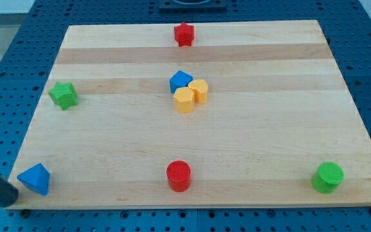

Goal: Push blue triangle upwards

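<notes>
The blue triangle (35, 178) lies near the bottom left corner of the wooden board (250, 142). My rod comes in from the view's left edge, and my tip (8, 198) rests just left of and slightly below the blue triangle, close to it at the board's edge. I cannot tell whether the tip touches the block.
A green star (63, 95) sits at the left. A red star (183, 34) is at the top. A blue block (180, 80) touches two yellow blocks (184, 100) (199, 90) in the middle. A red cylinder (178, 175) and a green cylinder (327, 177) stand along the bottom.
</notes>
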Controlling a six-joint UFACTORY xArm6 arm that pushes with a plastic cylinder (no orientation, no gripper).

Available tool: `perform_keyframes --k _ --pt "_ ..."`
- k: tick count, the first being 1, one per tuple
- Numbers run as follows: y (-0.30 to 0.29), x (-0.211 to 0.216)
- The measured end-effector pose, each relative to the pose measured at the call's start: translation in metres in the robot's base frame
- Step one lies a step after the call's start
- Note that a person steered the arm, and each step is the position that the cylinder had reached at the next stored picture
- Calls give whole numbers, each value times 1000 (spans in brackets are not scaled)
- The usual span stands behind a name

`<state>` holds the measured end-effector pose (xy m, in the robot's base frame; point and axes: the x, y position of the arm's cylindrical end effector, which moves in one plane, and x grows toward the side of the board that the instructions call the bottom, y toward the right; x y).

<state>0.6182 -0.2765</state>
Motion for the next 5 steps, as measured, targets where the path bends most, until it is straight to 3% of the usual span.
perform_keyframes --k 1,3,5 --pt "32 0" --pt "-6 -16" --pt "0 -9"
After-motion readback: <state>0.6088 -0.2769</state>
